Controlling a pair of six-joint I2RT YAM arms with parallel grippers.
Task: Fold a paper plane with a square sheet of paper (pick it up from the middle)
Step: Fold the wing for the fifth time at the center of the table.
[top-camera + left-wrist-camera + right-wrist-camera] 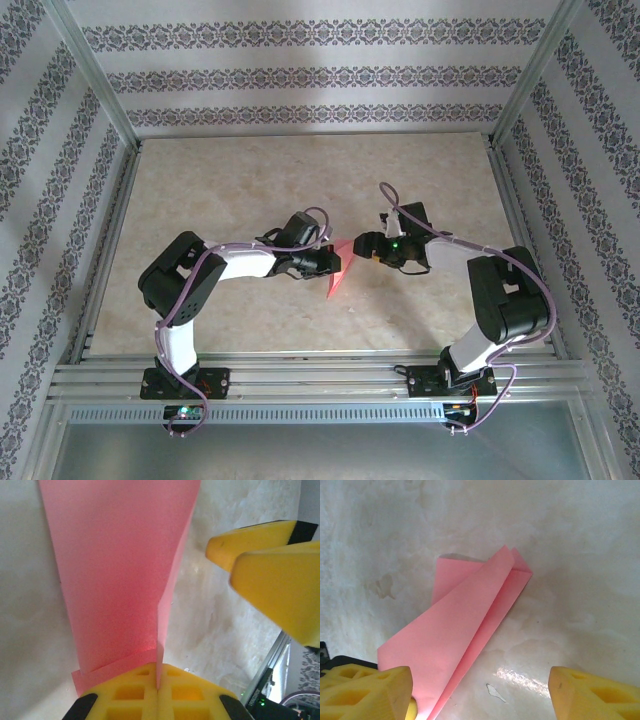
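Note:
The pink sheet of paper is folded into a narrow, pointed, plane-like shape with layered flaps and lies near the middle of the table. My left gripper is shut on one end of it. In the left wrist view an upright fold of the paper is pinched between the closed yellow pads of the left gripper. My right gripper hovers just right of the paper, open. In the right wrist view the paper runs from the centre down to the left finger of the right gripper, with bare table between its fingers.
The marble-patterned table is bounded by an aluminium frame at the near edge and patterned walls on the other three sides. The right gripper's yellow fingers show close by in the left wrist view. A small white fleck lies on the table.

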